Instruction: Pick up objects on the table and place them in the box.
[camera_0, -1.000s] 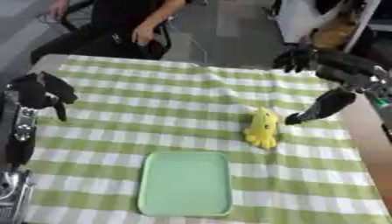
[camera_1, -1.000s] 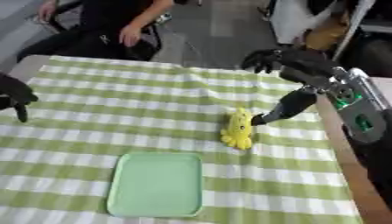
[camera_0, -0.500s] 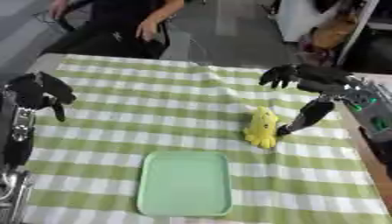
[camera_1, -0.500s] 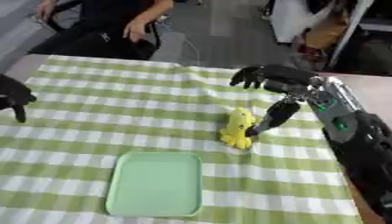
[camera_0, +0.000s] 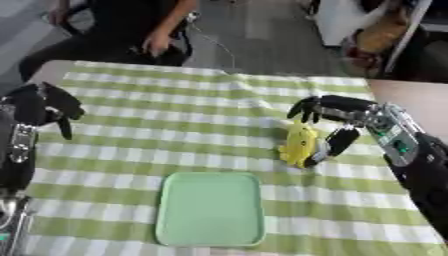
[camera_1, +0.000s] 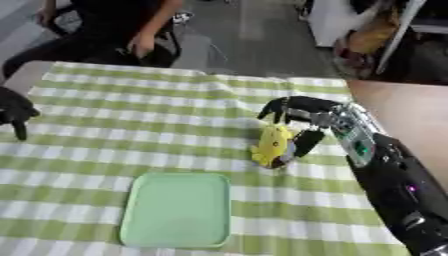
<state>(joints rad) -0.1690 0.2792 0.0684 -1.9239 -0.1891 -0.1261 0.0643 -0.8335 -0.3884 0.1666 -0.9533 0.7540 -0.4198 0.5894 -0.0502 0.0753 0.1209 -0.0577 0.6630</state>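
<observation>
**Inspector A:** Left eye view. The right hand (camera_0: 337, 125) is recorded at the yellow soft toy (camera_0: 298, 144), fingers arched over its top and thumb down its right side. Contact is suggested, but a closed pinch cannot be confirmed; the fingers are noted as spread around the toy, not pressed together. The toy stands on the worktop (camera_0: 131, 145), just beyond the upper right corner of the pale green tray (camera_0: 210, 209). The left hand (camera_0: 42, 106) is held idle at the left edge, fingers loosely curled, nothing in it.

**Inspector B:** Step in hand?

**Inspector A:** The grasp is judged to be under way, with the toy not yet lifted. A closing of the fingers is called for next, then a lift and a short carry toward the tray.

**Inspector B:** Right eye view?

**Inspector A:** The same arrangement is confirmed. The tray is seen to be shallow and holding nothing. A green and white checked cloth (camera_1: 131, 100) covers the worktop. Beyond the far edge a grey floor is seen.
</observation>
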